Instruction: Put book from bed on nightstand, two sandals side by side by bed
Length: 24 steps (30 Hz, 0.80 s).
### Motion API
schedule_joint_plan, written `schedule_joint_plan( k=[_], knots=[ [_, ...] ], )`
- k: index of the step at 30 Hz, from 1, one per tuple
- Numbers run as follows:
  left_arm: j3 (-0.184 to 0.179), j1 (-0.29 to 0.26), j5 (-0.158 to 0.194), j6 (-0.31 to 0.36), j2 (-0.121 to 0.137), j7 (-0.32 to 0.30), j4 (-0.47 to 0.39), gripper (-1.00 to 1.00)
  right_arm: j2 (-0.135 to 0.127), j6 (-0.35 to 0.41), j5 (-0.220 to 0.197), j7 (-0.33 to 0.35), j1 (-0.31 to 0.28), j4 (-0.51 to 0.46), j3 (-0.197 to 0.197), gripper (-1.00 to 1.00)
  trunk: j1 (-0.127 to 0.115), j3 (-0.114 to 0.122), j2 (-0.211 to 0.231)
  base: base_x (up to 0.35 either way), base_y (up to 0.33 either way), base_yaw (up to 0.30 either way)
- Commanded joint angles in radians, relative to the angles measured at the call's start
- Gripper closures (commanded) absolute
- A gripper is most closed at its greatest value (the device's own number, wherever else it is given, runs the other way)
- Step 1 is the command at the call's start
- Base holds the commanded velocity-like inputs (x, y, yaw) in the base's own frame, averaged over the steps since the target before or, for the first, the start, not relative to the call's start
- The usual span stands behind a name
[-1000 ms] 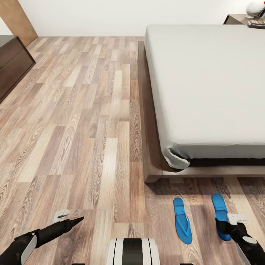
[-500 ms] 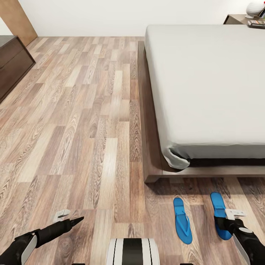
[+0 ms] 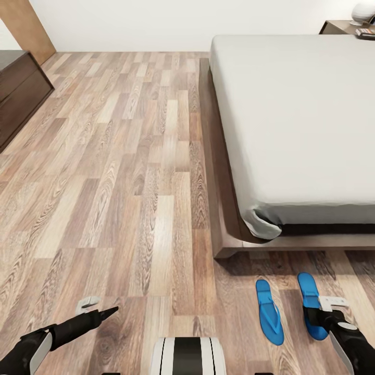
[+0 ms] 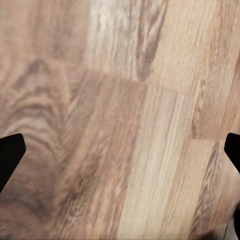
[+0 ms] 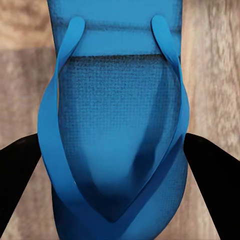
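Two bright blue sandals are on the wood floor just off the bed's (image 3: 297, 120) foot corner. One sandal (image 3: 270, 312) lies free. The other sandal (image 3: 308, 287) is between the fingers of my right gripper (image 3: 322, 308), which is shut on its sides. In the right wrist view this sandal (image 5: 117, 130) has its straps facing up and a black finger (image 5: 17, 172) pressed on each edge. My left gripper (image 3: 96, 310) hangs open over bare floor at the lower left. A nightstand (image 3: 341, 26) stands by the bed's far corner with a small dark flat thing (image 3: 365, 32) on it, too small to name.
A long dark brown cabinet (image 3: 21, 91) stands along the left wall, with a brown door (image 3: 26, 26) behind it. A white rounded object (image 3: 363, 10) sits on the nightstand. Wide plank floor (image 3: 130, 172) stretches left of the bed's dark frame (image 3: 221, 208).
The view has shifted, so the bed and the free sandal sit further right in the picture. The held sandal stayed with my right gripper and is now closer to the free one.
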Motion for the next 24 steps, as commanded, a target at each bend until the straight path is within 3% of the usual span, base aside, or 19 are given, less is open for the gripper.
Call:
schedule_joint_plan(
  k=[1, 5, 24],
  knots=[
    [0.002, 0.000, 0.006, 0.010, 0.000, -0.003, 0.000, -1.00, 0.000, 0.006, 0.003, 0.006, 0.000, -0.002, -0.005, 1.00, 0.000, -0.001, 0.000, 0.000, 0.008, 0.000],
    [0.002, 0.000, 0.006, 0.010, 0.000, -0.003, 0.000, -1.00, -0.001, 0.005, 0.004, 0.008, 0.000, -0.002, -0.005, 1.00, 0.000, -0.001, 0.000, 0.000, 0.002, 0.000],
    [0.000, 0.000, 0.006, 0.010, -0.005, -0.006, 0.000, -1.00, -0.001, 0.005, 0.000, 0.011, 0.000, -0.006, -0.005, 1.00, 0.008, -0.074, -0.005, 0.000, 0.000, 0.000]
  ],
)
